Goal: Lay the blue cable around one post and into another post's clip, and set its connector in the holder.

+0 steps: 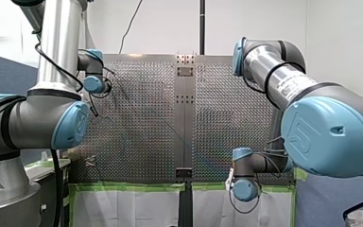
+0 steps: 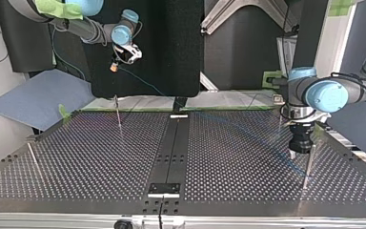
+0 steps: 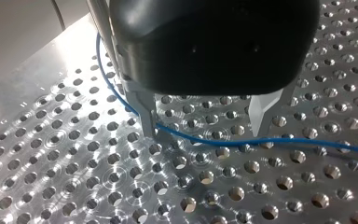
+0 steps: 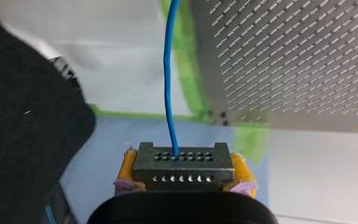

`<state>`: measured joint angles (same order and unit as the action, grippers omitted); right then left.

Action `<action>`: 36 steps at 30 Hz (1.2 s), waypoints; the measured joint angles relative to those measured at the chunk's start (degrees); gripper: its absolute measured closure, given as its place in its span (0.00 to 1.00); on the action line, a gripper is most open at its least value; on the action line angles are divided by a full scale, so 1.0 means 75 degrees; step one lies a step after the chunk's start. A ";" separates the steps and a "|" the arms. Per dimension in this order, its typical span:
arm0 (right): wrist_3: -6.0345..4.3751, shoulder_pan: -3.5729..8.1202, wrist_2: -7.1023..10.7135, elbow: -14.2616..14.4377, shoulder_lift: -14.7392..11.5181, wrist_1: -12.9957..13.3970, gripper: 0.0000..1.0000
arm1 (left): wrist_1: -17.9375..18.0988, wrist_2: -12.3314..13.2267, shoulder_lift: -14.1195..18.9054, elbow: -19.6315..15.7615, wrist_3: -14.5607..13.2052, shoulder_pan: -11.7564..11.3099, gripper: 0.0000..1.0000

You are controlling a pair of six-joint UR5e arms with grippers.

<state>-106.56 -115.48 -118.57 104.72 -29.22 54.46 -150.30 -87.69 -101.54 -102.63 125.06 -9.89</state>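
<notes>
Connector (image 4: pixel 182 157) clamped in right gripper's (image 4: pixel 183 171) yellow pads, seemingly tensioning cable (image 4: pixel 169 70); left gripper (image 3: pixel 203 127), spread wide, straddles it low over table (image 3: pixel 46 116), probably to guide it.

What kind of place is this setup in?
Probably a robotics lab test cell: my left arm and my right arm flank a perforated table edged with green tape, and a blue cable runs across it.
</notes>
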 joint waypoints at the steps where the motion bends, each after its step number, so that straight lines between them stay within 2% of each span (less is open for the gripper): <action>1: -0.0055 0.0055 0.0055 0.0055 0.0055 0.0057 1.00 | 0.0000 -0.0002 0.0000 0.0000 0.0000 0.0007 0.00; 11: -0.0678 0.0719 0.0718 0.0676 0.0719 0.0718 1.00 | 0.0000 -0.0009 0.0000 0.0000 0.0000 0.0053 0.00; 15: -0.0866 0.1001 0.1000 0.0649 0.1001 0.1002 1.00 | 0.0000 -0.0009 0.0000 0.0000 0.0000 0.0055 0.00; 20: -0.1088 0.1326 0.1327 0.0415 0.1326 0.1327 1.00 | 0.0000 -0.0009 0.0000 0.0000 0.0000 0.0063 0.00; 26: -0.1041 0.1729 0.1728 0.0077 0.1729 0.1729 1.00 | -0.0019 -0.0009 0.0000 0.0000 0.0000 0.0074 0.00; 30: -0.1101 0.1997 0.1983 -0.0096 0.1996 0.1998 1.00 | -0.0033 -0.0009 0.0000 0.0000 0.0000 0.0077 0.00; 36: -0.1189 0.2429 0.2126 -0.0323 0.2428 0.2327 1.00 | -0.0045 -0.0009 0.0000 0.0000 0.0000 0.0080 0.00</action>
<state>-115.48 -97.27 -102.62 102.30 -11.01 71.91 -150.64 -87.76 -101.54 -102.63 125.07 -9.29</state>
